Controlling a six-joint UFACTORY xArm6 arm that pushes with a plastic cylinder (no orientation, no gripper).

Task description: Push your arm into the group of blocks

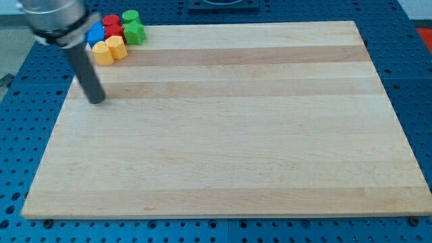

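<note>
A tight group of small blocks sits at the top left corner of the wooden board [223, 128]. It holds a blue block [95, 34], a red block [112, 25], a green cylinder [130, 16], a green block [135, 33], a yellow block [102, 52] and a yellow block [117, 46] beside it. My tip [97, 100] is moving fast just over the board below and slightly left of the group, a short way under the yellow blocks, touching none of them. The rod rises toward the view's top left.
The board lies on a blue perforated table [412, 81]. The arm's grey housing [54, 20] overlaps the board's top left corner, next to the blue block.
</note>
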